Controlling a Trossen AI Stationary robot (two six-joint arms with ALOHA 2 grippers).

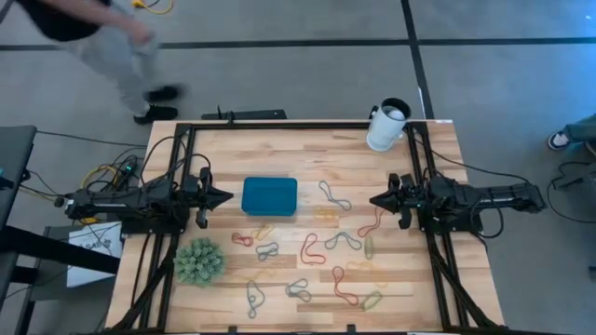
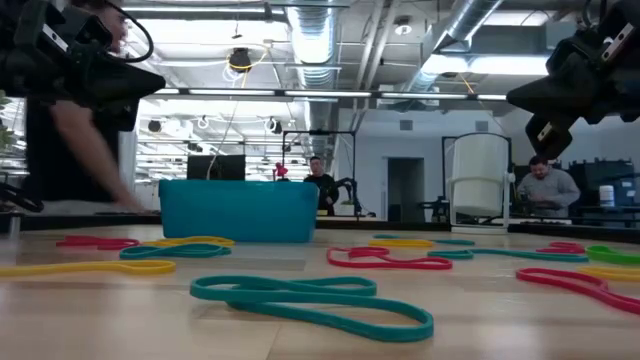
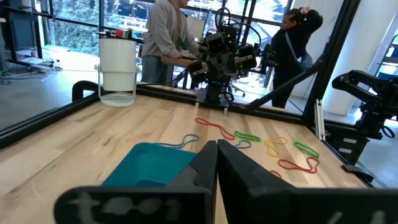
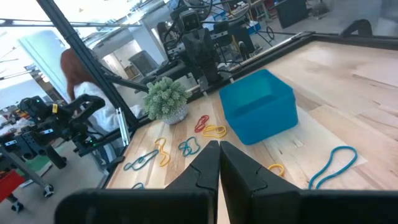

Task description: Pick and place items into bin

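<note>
**Many loops on the table, none in the tray yet**

Many thin rubber loops lay scattered over the wooden table, with both arms parked at its sides. The left gripper hovered at the left edge, its fingers pressed together and holding nothing, pointing toward the teal tray just beside it. A green spiky ball sat nearer the front. The tray's long side ran left to right, and no loop showed inside it. Most loops lay right of and in front of the tray, twisted at all angles; a red one stretched slantwise just in front of the right gripper, whose fingers were likewise closed and empty. By my reckoning, the right arm was nearer most of the loops, the left nearer the tray. A white cup stood at the far right corner.
</note>
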